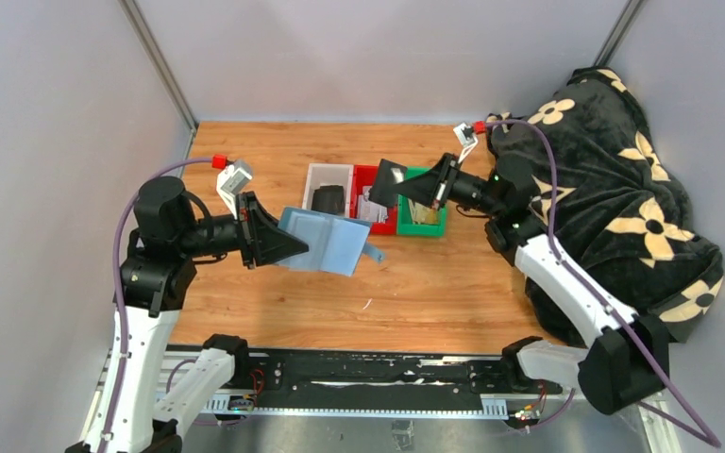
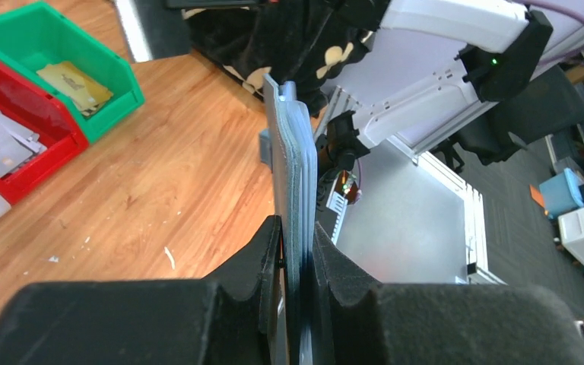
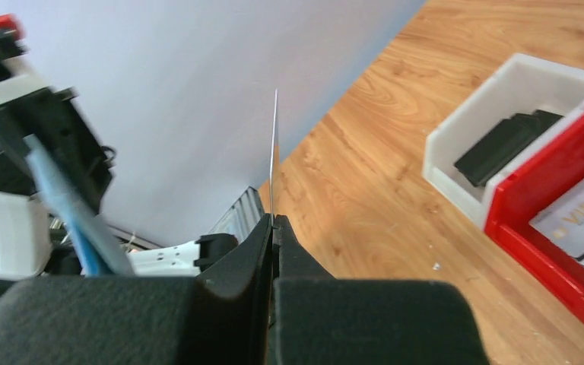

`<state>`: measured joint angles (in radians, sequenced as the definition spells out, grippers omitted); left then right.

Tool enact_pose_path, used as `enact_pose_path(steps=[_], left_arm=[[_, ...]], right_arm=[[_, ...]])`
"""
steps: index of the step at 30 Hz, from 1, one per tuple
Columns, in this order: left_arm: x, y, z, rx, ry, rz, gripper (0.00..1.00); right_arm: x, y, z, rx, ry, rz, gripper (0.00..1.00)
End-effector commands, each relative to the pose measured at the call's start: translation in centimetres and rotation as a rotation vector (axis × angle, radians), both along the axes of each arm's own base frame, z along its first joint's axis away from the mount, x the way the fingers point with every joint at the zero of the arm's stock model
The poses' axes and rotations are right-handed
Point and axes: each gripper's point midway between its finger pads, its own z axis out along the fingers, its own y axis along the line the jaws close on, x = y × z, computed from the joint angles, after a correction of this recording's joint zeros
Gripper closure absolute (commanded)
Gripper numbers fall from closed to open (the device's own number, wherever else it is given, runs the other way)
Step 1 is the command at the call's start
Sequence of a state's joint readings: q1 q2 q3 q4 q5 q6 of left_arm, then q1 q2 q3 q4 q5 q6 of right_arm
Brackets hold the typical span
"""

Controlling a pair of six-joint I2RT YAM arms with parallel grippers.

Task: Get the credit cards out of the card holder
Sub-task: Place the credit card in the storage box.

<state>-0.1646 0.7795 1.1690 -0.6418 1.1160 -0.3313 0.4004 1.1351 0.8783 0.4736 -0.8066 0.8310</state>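
Three bins stand touching in a row near the middle of the worktop [image 1: 415, 283], toward its back. The left bin [image 1: 313, 189] holds a flat object [image 1: 328, 199], the middle bin [image 1: 366, 173] holds loose cards [image 1: 375, 209], and the right bin [image 1: 425, 231] holds several cards. In front and to the left of the row, the left hand [image 1: 288, 243] clamps the card holder [image 1: 330, 243] by its left edge. The right hand [image 1: 431, 189] pinches a credit card [image 1: 389, 182] above the middle and right bins. A blanket [image 1: 614, 189] lies heaped at the worktop's right side.

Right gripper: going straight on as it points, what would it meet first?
Probably the grey wall: the right gripper, shut on a dark card, aims above the white bin toward it; depth unclear.
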Motion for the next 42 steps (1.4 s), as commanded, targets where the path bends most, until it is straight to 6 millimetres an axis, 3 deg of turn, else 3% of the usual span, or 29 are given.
enact_pose_path(steps=[1,8,12,17,22,25,31,38,42], left_arm=[[-1.1,0.1,1.4,-0.009,-0.056,-0.019,1.0],[-1.4,0.1,2.2,-0.027,-0.072,-0.026,1.0],[-1.6,0.0,2.6,-0.035,-0.082,-0.031,1.0],[-1.7,0.0,2.6,-0.038,-0.083,-0.037,1.0],[-1.6,0.0,2.3,-0.038,-0.084,-0.04,1.0],[-1.6,-0.1,2.4,-0.042,-0.08,-0.044,1.0],[-1.8,-0.1,2.1,-0.044,-0.086,-0.051,1.0],[-1.8,-0.1,2.1,-0.043,-0.09,-0.056,1.0],[-1.8,-0.1,2.1,-0.044,-0.094,-0.058,1.0]], right_arm=[[3.5,0.4,-2.7,-0.103,0.058,-0.038,1.0],[7.7,6.4,-6.7,-0.217,0.136,0.006,1.0],[10.2,10.0,-10.5,-0.305,0.212,0.005,1.0],[13.0,12.5,-14.4,-0.397,0.273,-0.03,1.0],[15.0,13.8,-18.0,-0.476,0.323,-0.069,1.0],[16.2,15.0,-19.1,-0.49,0.326,-0.076,1.0],[17.1,17.3,-22.4,-0.557,0.331,-0.075,1.0],[17.9,18.1,-23.2,-0.563,0.34,-0.103,1.0],[17.9,18.2,-23.2,-0.568,0.343,-0.115,0.86]])
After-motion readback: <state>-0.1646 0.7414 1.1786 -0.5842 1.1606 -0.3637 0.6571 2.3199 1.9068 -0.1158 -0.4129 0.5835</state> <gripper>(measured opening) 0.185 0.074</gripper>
